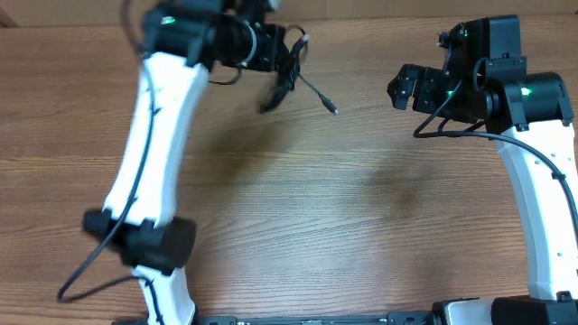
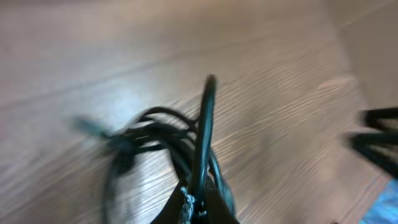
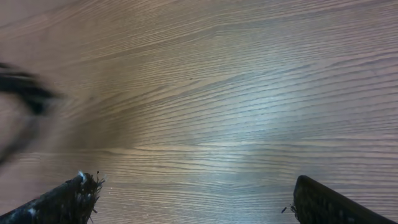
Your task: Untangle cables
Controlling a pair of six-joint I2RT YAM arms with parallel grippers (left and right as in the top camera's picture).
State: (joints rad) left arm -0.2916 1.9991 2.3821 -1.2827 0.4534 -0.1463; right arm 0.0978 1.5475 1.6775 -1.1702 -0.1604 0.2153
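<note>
Open table (image 1: 316,217) runs across the middle and near side; my work sits close to the far edge, left of centre. My left gripper (image 1: 282,65) is clamped tight on the cables (image 1: 291,79), a knotted black bundle with one plug end (image 1: 332,109) trailing rightward. My right gripper (image 1: 400,87) hovers well apart to the right, spread wide, holding nothing.

- The cables (image 2: 161,134) are smeared by motion blur; separate loops and a plug end can still be told.
- The left hand (image 2: 200,202), at the cables, is blurred and cropped by the bottom edge.
</note>
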